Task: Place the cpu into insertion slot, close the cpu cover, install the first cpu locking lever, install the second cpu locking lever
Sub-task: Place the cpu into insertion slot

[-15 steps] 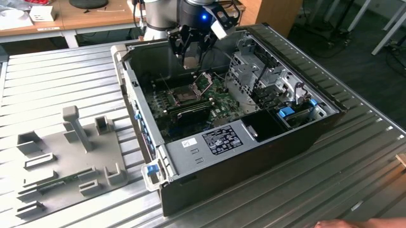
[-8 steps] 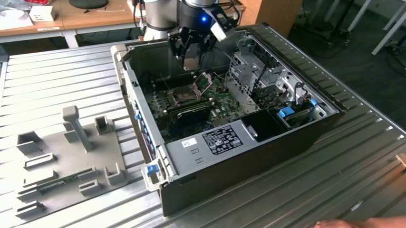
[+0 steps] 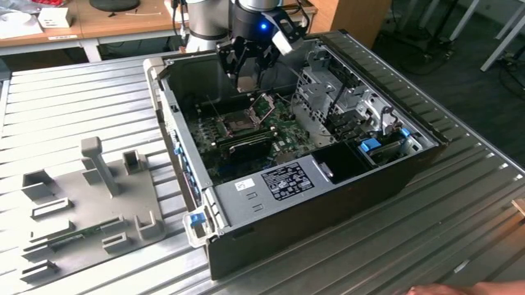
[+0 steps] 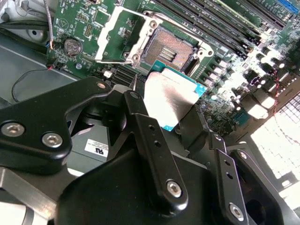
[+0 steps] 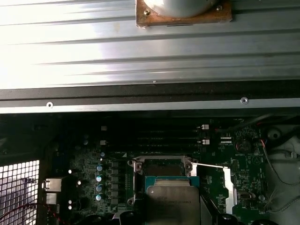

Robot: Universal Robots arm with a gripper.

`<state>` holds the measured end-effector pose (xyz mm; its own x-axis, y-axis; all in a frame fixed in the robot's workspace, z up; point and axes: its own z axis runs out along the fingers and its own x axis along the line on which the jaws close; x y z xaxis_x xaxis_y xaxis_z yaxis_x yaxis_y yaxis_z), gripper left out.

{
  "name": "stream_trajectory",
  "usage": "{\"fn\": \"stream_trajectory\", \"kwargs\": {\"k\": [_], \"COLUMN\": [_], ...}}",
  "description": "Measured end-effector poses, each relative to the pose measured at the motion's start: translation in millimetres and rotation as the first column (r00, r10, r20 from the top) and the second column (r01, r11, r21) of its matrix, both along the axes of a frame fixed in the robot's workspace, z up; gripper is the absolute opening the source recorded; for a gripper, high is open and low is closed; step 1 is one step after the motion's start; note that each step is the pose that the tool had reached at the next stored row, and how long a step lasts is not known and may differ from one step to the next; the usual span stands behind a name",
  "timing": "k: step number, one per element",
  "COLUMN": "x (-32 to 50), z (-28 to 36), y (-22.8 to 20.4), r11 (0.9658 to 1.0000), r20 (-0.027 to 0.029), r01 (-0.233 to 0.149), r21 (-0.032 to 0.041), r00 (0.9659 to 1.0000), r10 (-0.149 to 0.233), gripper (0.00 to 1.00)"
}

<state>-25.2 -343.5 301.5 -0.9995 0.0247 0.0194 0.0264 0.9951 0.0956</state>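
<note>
In the exterior view my gripper (image 3: 246,80) hangs inside the open computer case, a little above the motherboard. It is shut on the cpu (image 4: 168,101), a flat square chip with a dull silvery top and green edge, held tilted between the black fingers (image 4: 140,122). The insertion slot (image 4: 173,49) lies just beyond the cpu, bare, with its dark pin field showing. The cpu cover (image 4: 119,35) is swung open beside the slot. In the first wrist view the cpu (image 5: 171,204) hovers in front of the insertion slot (image 5: 161,166). From outside, the slot (image 3: 238,123) sits below the gripper with the cover (image 3: 264,106) raised.
Long black memory slots (image 4: 225,23) run beside the socket. The case walls (image 3: 168,117) and a silver drive cage (image 3: 328,92) hem in the board. A grey fixture plate (image 3: 90,203) lies on the ribbed metal table at the exterior view's left. A hand (image 3: 468,289) shows at the bottom right.
</note>
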Motion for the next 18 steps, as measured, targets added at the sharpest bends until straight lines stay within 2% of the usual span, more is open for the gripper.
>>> {"fn": "stream_trajectory", "kwargs": {"k": [7, 18], "x": [0.0, -0.4], "z": [-1.5, -10.6], "y": [0.0, 0.0], "r11": [1.0000, 1.0000], "r20": [0.0000, 0.0000], "r01": [0.000, 0.000], "r21": [0.0006, 0.0004], "r00": [1.0000, 1.0000], "r10": [0.000, 0.000], "gripper": [0.54, 0.54]}}
